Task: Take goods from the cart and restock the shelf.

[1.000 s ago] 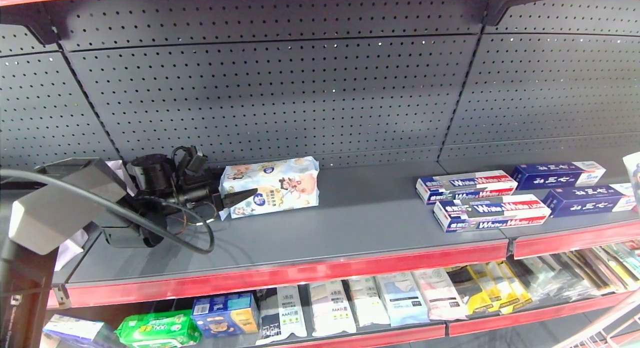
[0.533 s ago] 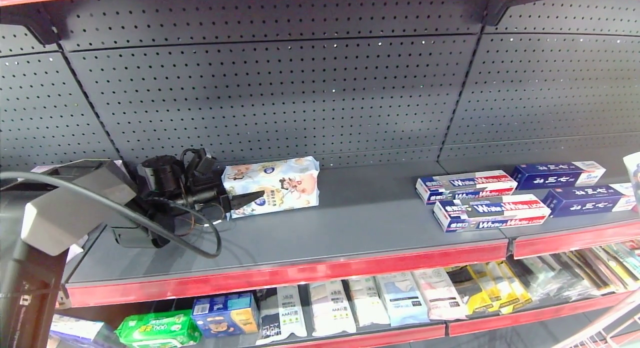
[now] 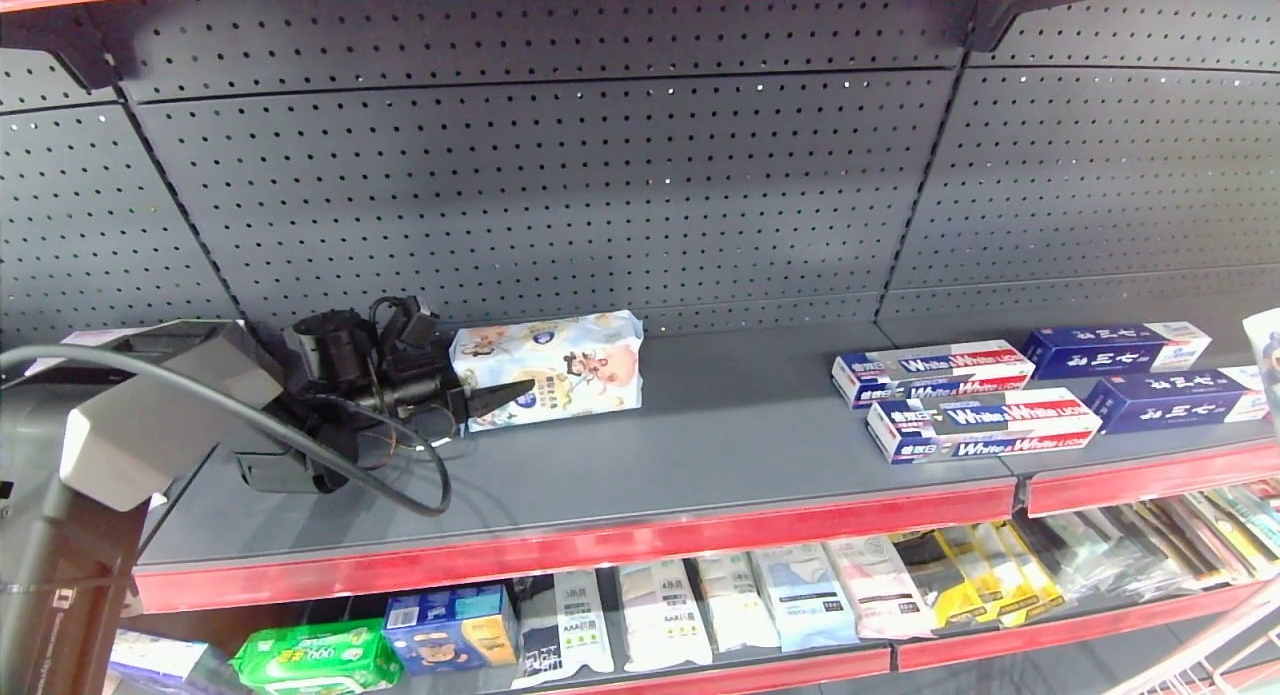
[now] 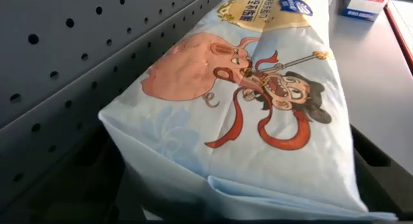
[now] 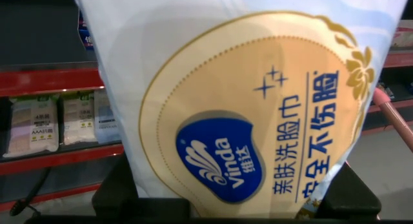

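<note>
A pale blue tissue pack (image 3: 560,367) with a cartoon print lies on the grey shelf (image 3: 720,445), close to the pegboard back wall. My left gripper (image 3: 500,391) is at the pack's left end and open, with one dark finger (image 3: 515,388) across its front. In the left wrist view the same tissue pack (image 4: 258,108) runs away from the camera alongside the pegboard. My right gripper (image 5: 235,208) is shut on a second tissue pack (image 5: 245,101), whose corner (image 3: 1265,360) shows at the head view's right edge.
Toothpaste boxes (image 3: 985,425) and dark blue boxes (image 3: 1115,348) lie on the shelf's right part. Bare shelf lies between them and the tissue pack. The lower shelf (image 3: 700,615) holds rows of packets. A cart's wire rim (image 3: 1200,655) shows at the bottom right.
My left gripper has slid a little to the right along the shelf, and the tissue pack has moved with it, nearer the back wall. The pack at the right edge barely moved.
</note>
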